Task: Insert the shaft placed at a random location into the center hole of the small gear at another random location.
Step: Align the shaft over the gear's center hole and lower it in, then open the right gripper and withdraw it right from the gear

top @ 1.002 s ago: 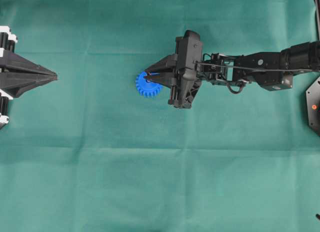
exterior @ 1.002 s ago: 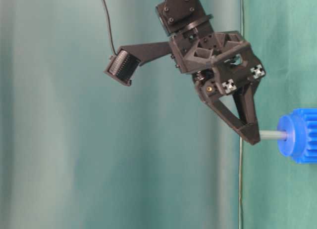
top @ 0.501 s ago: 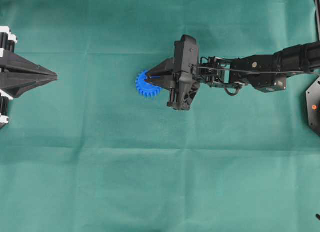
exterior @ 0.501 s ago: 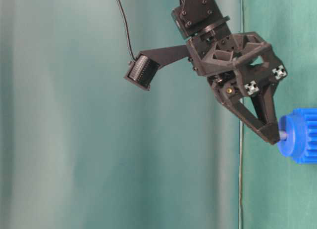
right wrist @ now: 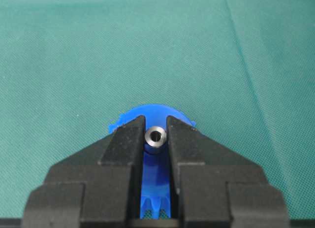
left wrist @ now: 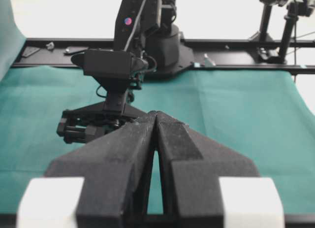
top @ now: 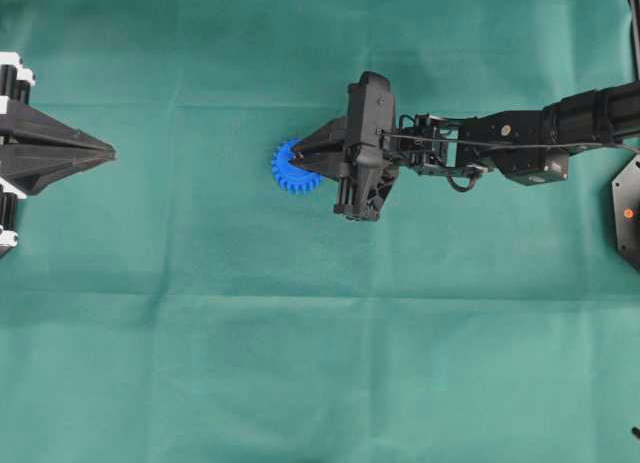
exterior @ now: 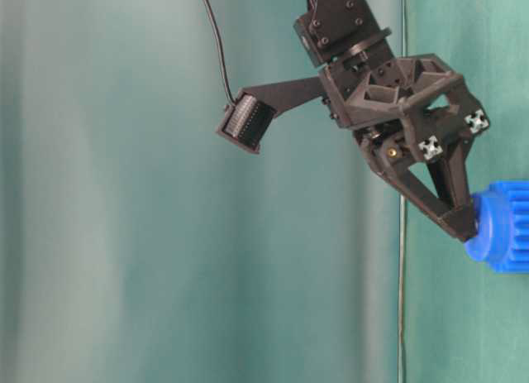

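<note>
In the right wrist view, the right gripper (right wrist: 156, 137) sits nearest, its two black fingers (right wrist: 123, 144) drawn in close and clamped on the shaft (right wrist: 156, 137), a short silver-grey metal pin seen end-on as a shiny ring with a dark middle. Just behind and under the fingertips lies the small gear (right wrist: 150, 111), bright blue, its round hub showing above the fingertips and a few teeth visible low between the fingers. The center hole is hidden by the shaft and the fingers.

From table level, the gripper's tips (exterior: 464, 228) touch the face of the blue hub (exterior: 488, 234), and no length of the pin shows between them.

From overhead, the gear (top: 291, 173) lies flat on the green cloth-covered table (top: 320, 363) a little left of the middle, with the right gripper (top: 297, 161) reaching in from the right over its hub.

Farther off, at the left edge, the left gripper (top: 105, 155) rests well apart from the gear; in its own wrist view its fingers (left wrist: 177, 139) meet at the tips with nothing between them.
</note>
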Robot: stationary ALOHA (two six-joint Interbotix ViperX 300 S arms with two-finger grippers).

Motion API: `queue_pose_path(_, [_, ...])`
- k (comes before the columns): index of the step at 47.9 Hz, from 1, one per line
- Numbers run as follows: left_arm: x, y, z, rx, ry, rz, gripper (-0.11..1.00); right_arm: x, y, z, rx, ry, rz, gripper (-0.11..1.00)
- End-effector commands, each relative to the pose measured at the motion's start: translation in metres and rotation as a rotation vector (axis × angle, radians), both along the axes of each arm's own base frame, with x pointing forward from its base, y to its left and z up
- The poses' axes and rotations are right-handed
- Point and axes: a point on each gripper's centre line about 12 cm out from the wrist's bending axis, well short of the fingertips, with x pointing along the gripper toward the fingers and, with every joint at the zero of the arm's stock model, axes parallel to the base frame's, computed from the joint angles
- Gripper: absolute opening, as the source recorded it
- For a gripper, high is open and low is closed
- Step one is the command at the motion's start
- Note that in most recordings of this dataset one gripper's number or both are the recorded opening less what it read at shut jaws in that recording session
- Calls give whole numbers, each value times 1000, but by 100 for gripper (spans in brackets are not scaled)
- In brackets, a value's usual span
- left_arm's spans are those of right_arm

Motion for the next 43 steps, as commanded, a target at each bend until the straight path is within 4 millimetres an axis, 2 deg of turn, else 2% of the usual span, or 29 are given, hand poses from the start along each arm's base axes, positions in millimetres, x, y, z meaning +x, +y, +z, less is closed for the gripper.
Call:
queue_pose_path(1, [2, 0, 6, 3, -14, -2, 0, 7, 0, 15, -8, -55, 0, 13])
queue_pose_path(21, [2, 0, 5, 3, -12, -2, 0, 7, 0, 15, -6, -52, 0, 15])
queue_pose_path(24, [2, 0, 6, 3, -14, -2, 0, 7, 0, 15, -6, -52, 0, 24])
queue_pose_path(33, [2, 0, 5, 3, -12, -2, 0, 10, -1, 19, -2, -66, -5, 68])
queue_pose_path(35, [2, 0, 5, 1, -11, -1, 0, 10, -1, 21, -1, -69, -5, 71])
queue_pose_path(43, [2, 0, 5, 1, -8, -1, 0, 10, -1, 36, -3, -99, -6, 67])
